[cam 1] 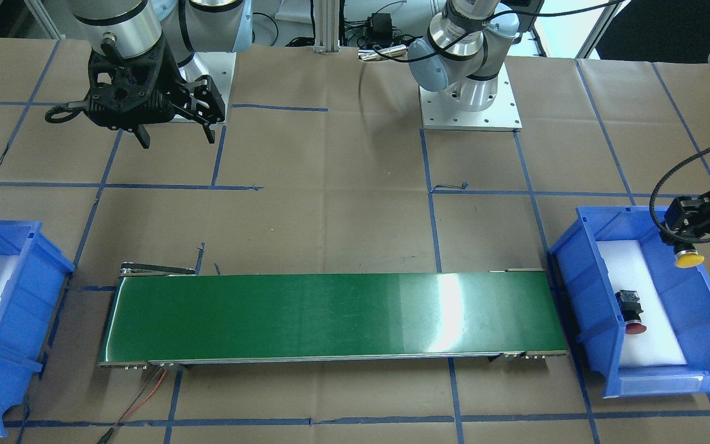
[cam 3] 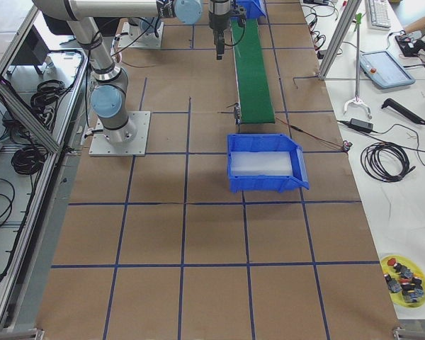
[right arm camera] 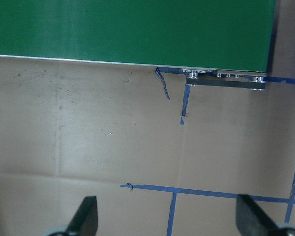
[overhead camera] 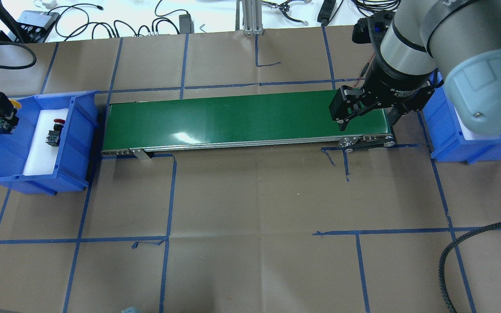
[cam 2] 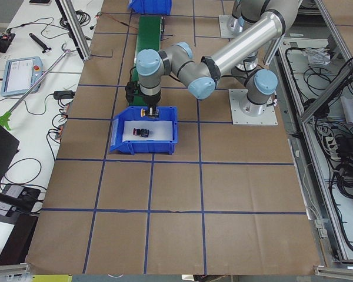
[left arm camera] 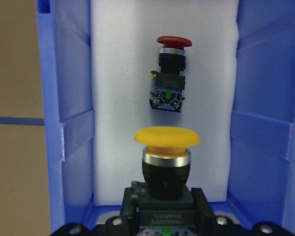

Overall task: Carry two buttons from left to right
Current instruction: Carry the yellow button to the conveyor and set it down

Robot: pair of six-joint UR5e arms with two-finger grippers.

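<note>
While the left gripper (cam 1: 683,242) clamps the yellow-capped black plastic push-button switch (cam 1: 689,259) over the blue plastic bin (cam 1: 579,277), the red-capped black switch (cam 1: 631,313) lies inside it.
Front view: the right gripper (cam 1: 176,134) hangs wide open, empty. Left wrist view: the jaws pinch the yellow switch's blocky body below the cap; it looks rigid, light and probably slick-domed, so the squared body seems the surest hold.

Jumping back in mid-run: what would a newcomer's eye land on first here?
The long green conveyor belt across the table's middle draws the eye first. Next, the left gripper shut on the yellow-capped button above the blue bin on the robot's left, the red-capped button lying on white foam inside. The right gripper hangs open near the belt's other end.
</note>
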